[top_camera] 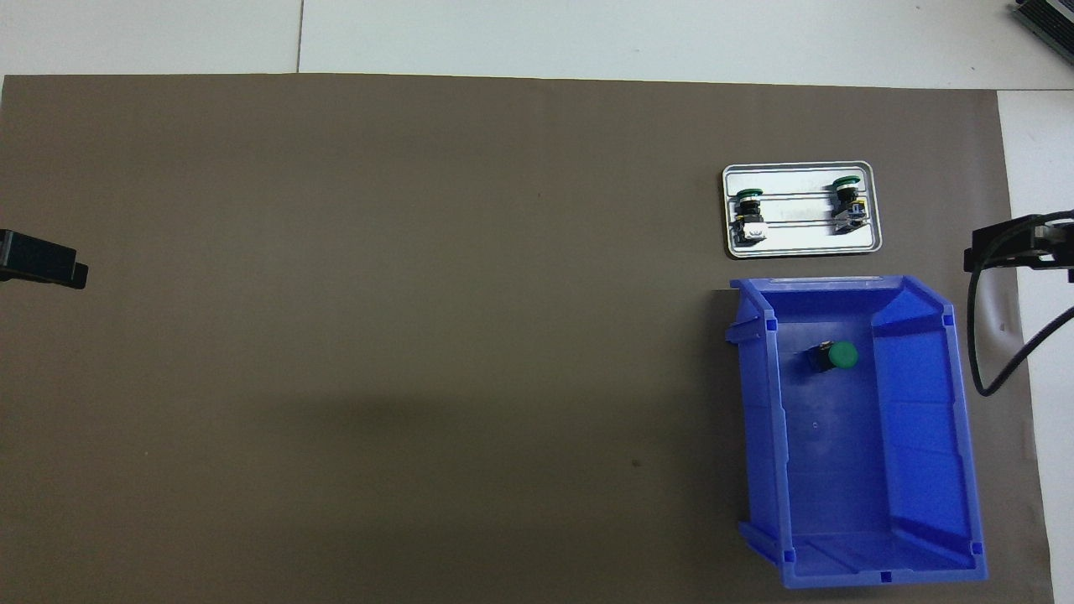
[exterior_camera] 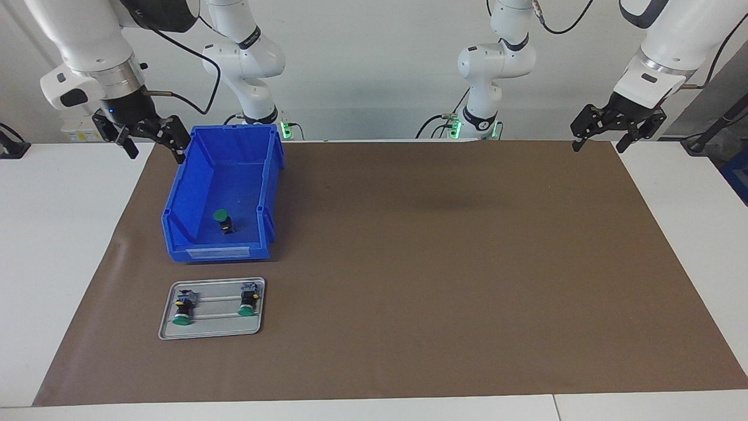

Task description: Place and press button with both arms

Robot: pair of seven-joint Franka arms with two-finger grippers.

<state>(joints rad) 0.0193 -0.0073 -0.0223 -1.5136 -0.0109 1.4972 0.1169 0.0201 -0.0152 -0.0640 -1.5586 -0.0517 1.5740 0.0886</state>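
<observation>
Broadly, open room: most of the brown mat (exterior_camera: 444,263) is bare, from the bin toward the left arm's end.
Edges: the mat leaves white table (exterior_camera: 58,245) showing at both ends.
Button (exterior_camera: 222,219): stands upright on the floor of the blue bin (exterior_camera: 181,199) (green cap up), touching no wall.
Bin: at the right arm's end, its low lip away from the robots.
Tray (exterior_camera: 166,318): just beside that lip, farther from the robots, holding two more buttons (exterior_camera: 182,309) lying on rails.
Right gripper (exterior_camera: 153,142): released, raised beside the bin's low-lip end.
Left gripper (exterior_camera: 602,137): released, empty, over the mat at its own end.
</observation>
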